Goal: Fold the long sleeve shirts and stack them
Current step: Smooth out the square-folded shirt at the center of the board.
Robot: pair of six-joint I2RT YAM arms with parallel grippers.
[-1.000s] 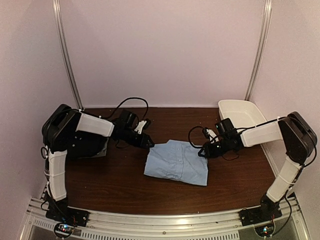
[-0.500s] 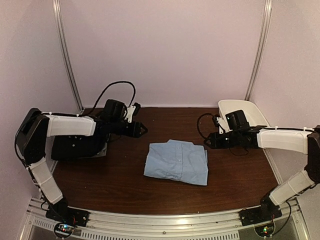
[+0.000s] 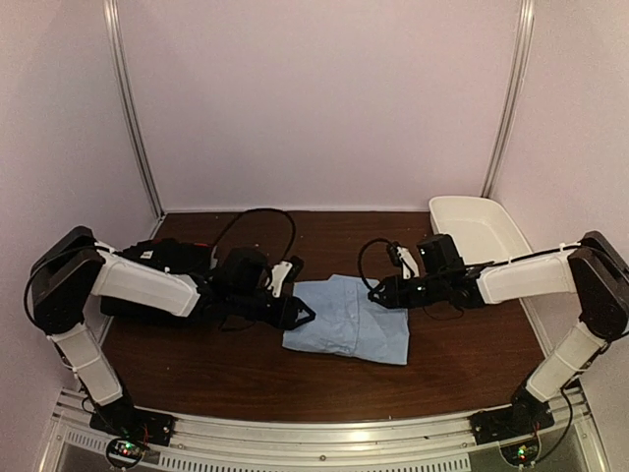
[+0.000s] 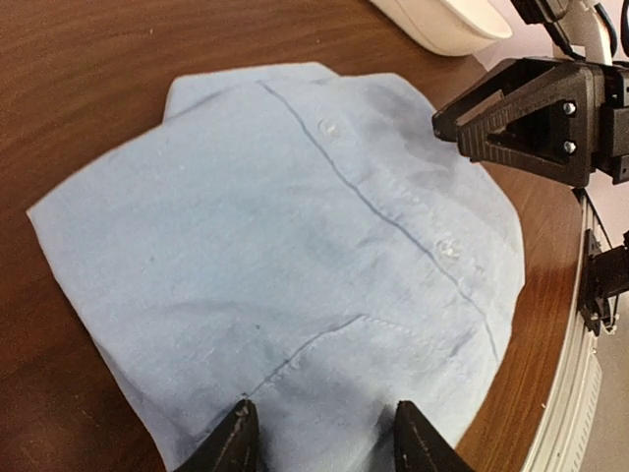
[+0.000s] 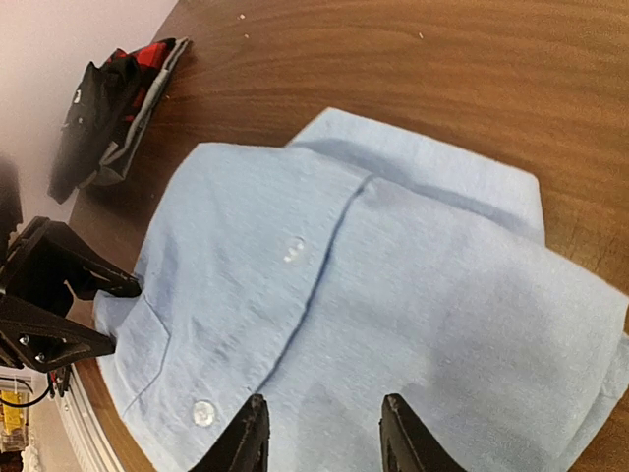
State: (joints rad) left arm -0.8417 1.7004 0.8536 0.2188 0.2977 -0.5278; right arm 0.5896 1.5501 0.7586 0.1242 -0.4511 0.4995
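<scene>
From above, the light blue shirt [image 3: 346, 321] lies folded into a rough rectangle on the middle of the brown table [image 3: 462, 364], collar end toward the back. The left gripper [image 3: 301, 313] reaches in low from the left and sits at the shirt's left edge; the right gripper [image 3: 378, 293] comes in from the right and sits at the shirt's far right corner. A black shirt [image 3: 167, 261] lies bunched at the table's left side, partly under the left arm, well apart from the blue one. The white tub [image 3: 482, 228] stands in the far right corner. In the left wrist view, the two fingertips [image 4: 233, 444] stand spread apart just over the near edge of the light blue shirt [image 4: 295, 236], whose button placket runs diagonally across it; the cloth between them lies flat and unpinched, so this claw is released. The right gripper [image 4: 511, 108] shows across the shirt, and the tub's rim [image 4: 442, 20] beyond. In the right wrist view, the fingertips [image 5: 248, 438] are likewise parted above the flat shirt [image 5: 393, 295], with nothing clamped between them. The left gripper [image 5: 59, 305] rests at the shirt's opposite edge, and the black shirt [image 5: 103, 118], with some red showing in it, lies heaped near the wall.
</scene>
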